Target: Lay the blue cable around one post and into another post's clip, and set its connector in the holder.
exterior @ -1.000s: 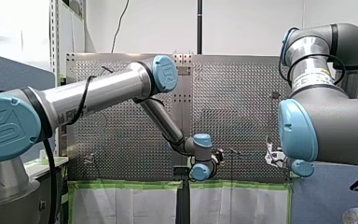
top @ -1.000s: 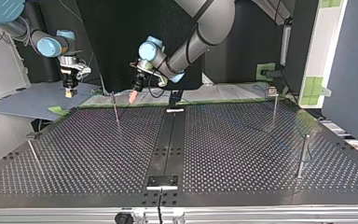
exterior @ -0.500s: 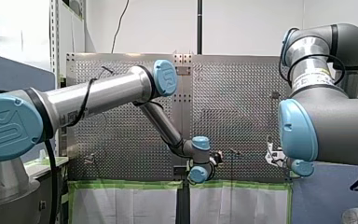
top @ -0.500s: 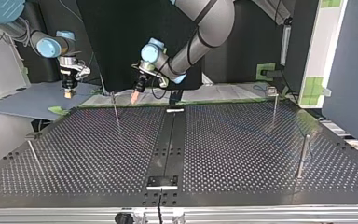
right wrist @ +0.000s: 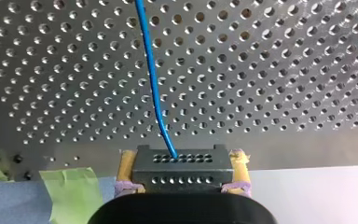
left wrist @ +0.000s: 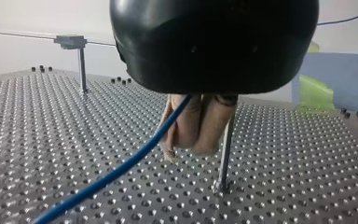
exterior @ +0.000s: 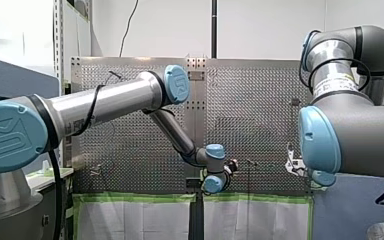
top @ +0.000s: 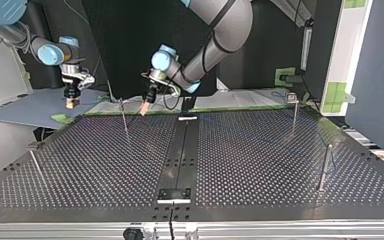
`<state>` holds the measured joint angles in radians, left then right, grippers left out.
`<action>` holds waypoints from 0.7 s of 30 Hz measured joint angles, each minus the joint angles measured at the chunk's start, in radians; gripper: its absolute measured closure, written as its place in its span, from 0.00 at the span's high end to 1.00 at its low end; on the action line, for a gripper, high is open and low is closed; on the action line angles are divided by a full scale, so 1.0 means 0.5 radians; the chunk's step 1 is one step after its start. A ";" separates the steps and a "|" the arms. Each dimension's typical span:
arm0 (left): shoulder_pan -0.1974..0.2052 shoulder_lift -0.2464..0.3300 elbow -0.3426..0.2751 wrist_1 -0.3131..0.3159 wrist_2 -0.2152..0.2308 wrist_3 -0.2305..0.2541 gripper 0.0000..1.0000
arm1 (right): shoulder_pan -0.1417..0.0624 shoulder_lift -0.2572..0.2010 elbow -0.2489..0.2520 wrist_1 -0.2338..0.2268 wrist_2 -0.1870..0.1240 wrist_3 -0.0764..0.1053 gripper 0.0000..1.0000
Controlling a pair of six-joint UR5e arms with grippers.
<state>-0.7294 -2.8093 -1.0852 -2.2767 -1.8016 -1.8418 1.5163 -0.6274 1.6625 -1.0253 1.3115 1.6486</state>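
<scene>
Blue cable (left wrist: pixel 121 168) comes out from between the beige pads (left wrist: pixel 189 126) of my left gripper (left wrist: pixel 186 150). The pads are pressed together on it, and it slants down and away over the perforated table (left wrist: pixel 37 140). A thin metal post (left wrist: pixel 224 149) stands in the table just beside those pads, on the side away from the cable's run. Whether a pad touches the post I cannot tell. In the top view my left gripper hangs just beside this post, toward the table's dark middle strip, with its tips low over the table. A second post (left wrist: pixel 80 60), topped by a small clip, stands well apart from the first post, past my left gripper on the cable's side.

My right gripper (right wrist: pixel 181 170) is clamped on the black connector (right wrist: pixel 179 161), with its yellow pads (right wrist: pixel 125 168) against the connector's two ends. The connector's face shows two rows of small holes. The cable leaves from the upper row, bends, and runs straight ahead of the gripper across the table's holes. In the top view my right gripper is well apart from the post, on the side opposite my left gripper. It hangs beyond the table's edge, above a blue-grey sheet (top: pixel 35 107). A strip of green tape (right wrist: pixel 72 186) lies on that sheet just beside the gripper. The connector is in the air, held level. The stretch of cable between the two grippers is too faint in the top view to follow past the post.
</scene>
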 joint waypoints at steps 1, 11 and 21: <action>0.005 0.000 0.002 0.002 0.000 -0.004 0.13 | 0.000 0.000 -0.004 -0.003 0.001 0.004 0.00; 0.053 0.000 0.040 0.014 0.002 0.016 0.10 | -0.005 0.008 -0.061 -0.066 0.003 0.065 0.00; 0.055 0.000 0.058 -0.011 0.016 0.071 0.07 | -0.016 0.100 -0.180 -0.033 0.013 0.058 0.00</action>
<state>-0.7020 -2.8093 -1.0560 -2.2820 -1.7934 -1.8061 1.5082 -0.5775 1.5726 -1.0419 1.3178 1.6774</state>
